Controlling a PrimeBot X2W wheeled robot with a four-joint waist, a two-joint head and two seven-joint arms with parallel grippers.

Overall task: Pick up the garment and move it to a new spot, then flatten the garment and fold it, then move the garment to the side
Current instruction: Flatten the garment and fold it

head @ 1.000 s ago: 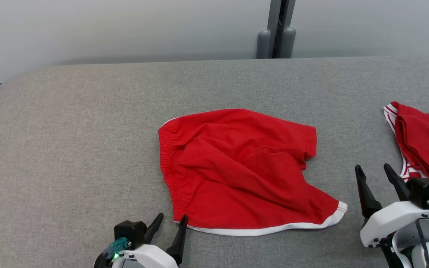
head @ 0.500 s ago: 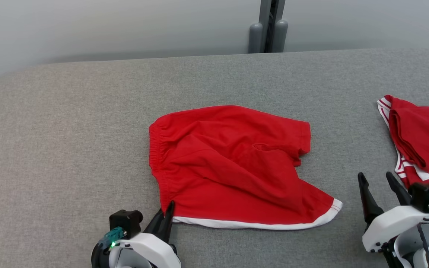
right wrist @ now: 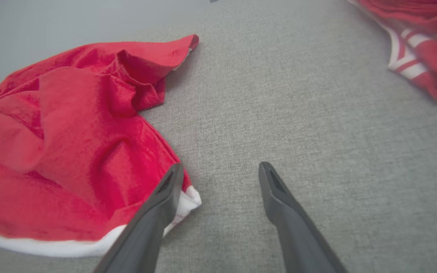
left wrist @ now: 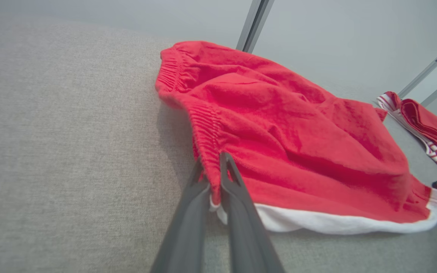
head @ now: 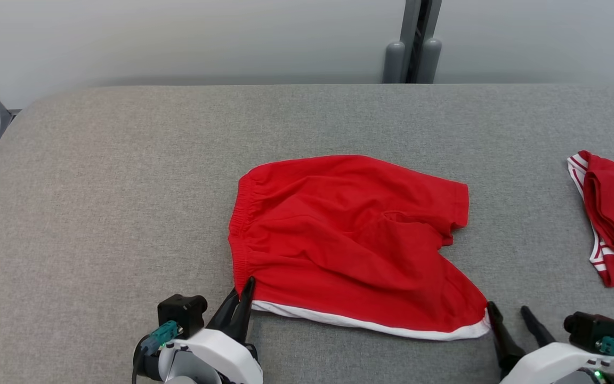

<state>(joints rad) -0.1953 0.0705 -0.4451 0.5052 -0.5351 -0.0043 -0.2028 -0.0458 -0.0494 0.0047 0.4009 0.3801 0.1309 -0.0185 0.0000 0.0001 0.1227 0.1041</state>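
Here, garment (head: 349,240) corner sits pinched in left tool (head: 245,287).

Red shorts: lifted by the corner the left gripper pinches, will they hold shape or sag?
Likely floppy: the red shorts lie rumpled and creased, so they should drape from the left gripper, shut on the waistband corner. Probably light, since the cloth looks thin. The hem corner beside the open right gripper may drag on the grey surface.

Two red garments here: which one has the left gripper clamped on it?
The spread-out red shorts in the middle: the left gripper is shut on their waistband corner. The folded striped garment at far right lies apart, ungripped.
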